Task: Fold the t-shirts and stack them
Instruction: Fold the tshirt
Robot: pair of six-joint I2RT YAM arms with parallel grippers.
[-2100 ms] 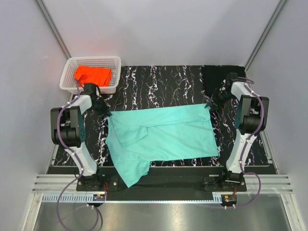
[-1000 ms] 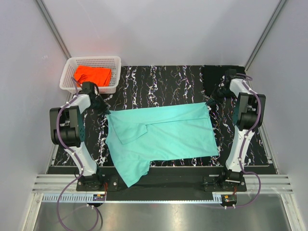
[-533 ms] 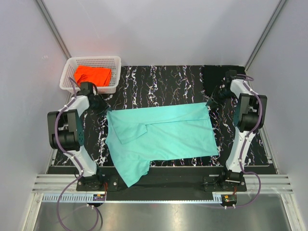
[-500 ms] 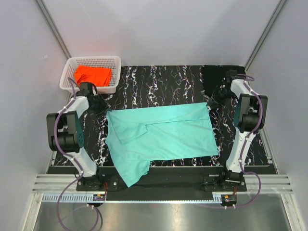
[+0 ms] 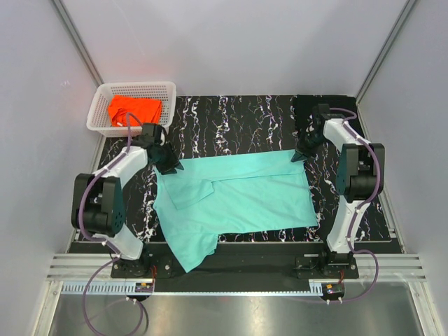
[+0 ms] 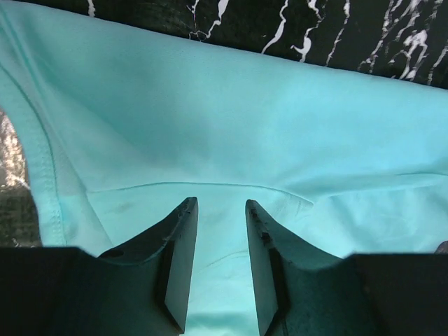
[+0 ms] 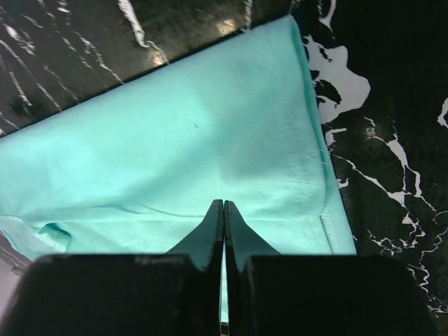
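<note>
Mint-teal t-shirt [image 5: 238,199] is spread for folding; left gripper [image 6: 220,204] is parted, right gripper [image 7: 223,204] closed; far corners should probably be grasped next.

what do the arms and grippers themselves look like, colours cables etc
Both the left arm and the right arm have white links joined by chunky black joint housings, with thin purple cables looping alongside. The left gripper and right gripper each have two dark, flat, wedge-shaped fingers tapering to narrow tips. No markings are visible.
</note>
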